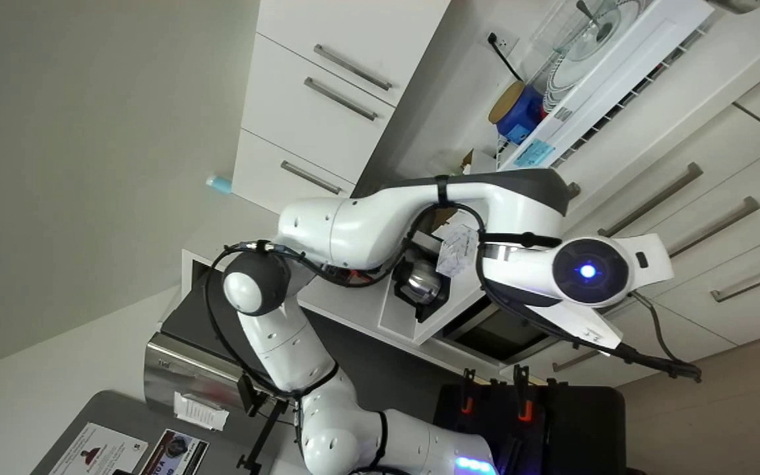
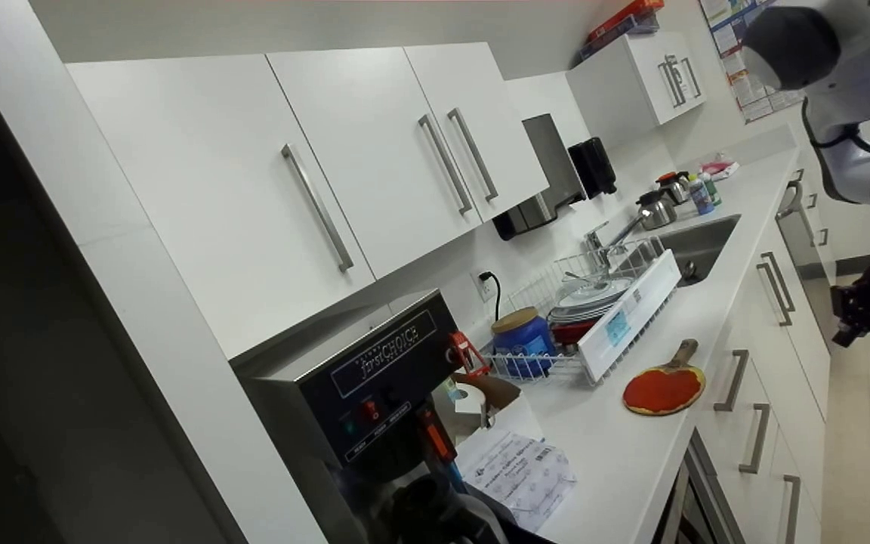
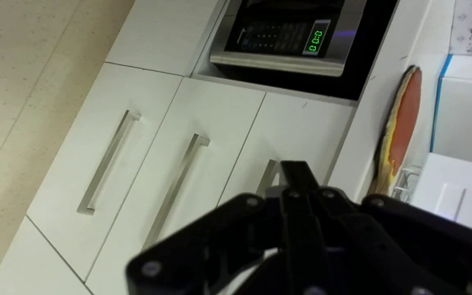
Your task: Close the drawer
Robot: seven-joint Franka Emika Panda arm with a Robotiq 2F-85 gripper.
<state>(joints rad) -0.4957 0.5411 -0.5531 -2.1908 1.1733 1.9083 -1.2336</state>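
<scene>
Several white drawer fronts with long silver bar handles stand flush below the counter. In the wrist view they are a top front (image 3: 301, 127), a middle front (image 3: 230, 110) and a lower front (image 3: 154, 94). In an exterior view their handles show at the lower right, such as the top handle (image 2: 731, 381). No tan wooden interior shows in any view, so I cannot tell which front is the drawer. My gripper (image 3: 299, 176) is shut and empty, its tips overlapping the top handle in the picture. In an exterior view the gripper (image 2: 846, 336) hangs apart from the fronts.
A microwave (image 3: 281, 61) sits in a niche beside the fronts. The white counter (image 2: 593, 453) carries a red paddle (image 2: 665, 389) near its edge and a dish rack (image 2: 635, 321) behind. A black coffee machine (image 2: 382, 370) stands at the near end.
</scene>
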